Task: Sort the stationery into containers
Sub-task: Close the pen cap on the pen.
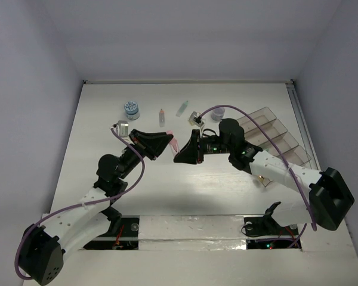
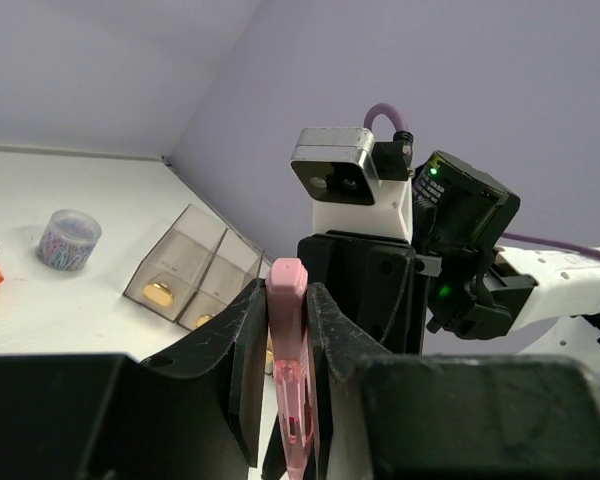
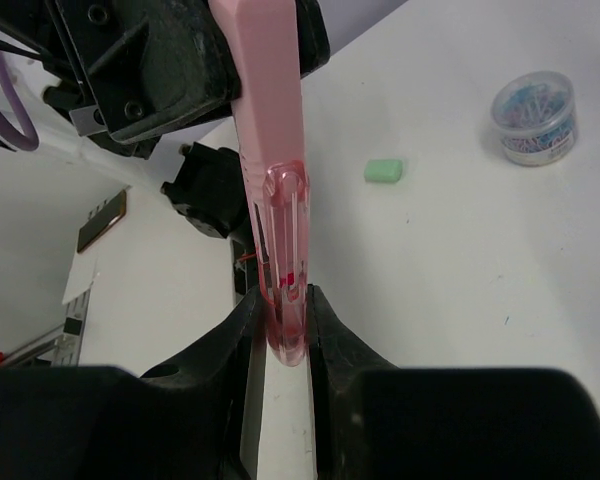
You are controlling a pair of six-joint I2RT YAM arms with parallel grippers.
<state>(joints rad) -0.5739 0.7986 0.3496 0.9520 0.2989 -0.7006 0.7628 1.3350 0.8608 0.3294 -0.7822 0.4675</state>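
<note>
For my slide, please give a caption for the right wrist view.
Right gripper and left gripper both grip a pink pen.

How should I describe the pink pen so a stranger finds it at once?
Find the middle of the white table. The pink pen is there, clamped between the left pincer and the right pincer; other pens lie loose farther back.

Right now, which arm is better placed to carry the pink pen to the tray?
Right. The left end effector and right end effector both grip the pink pen, but the tray lies nearer the right one.
</note>
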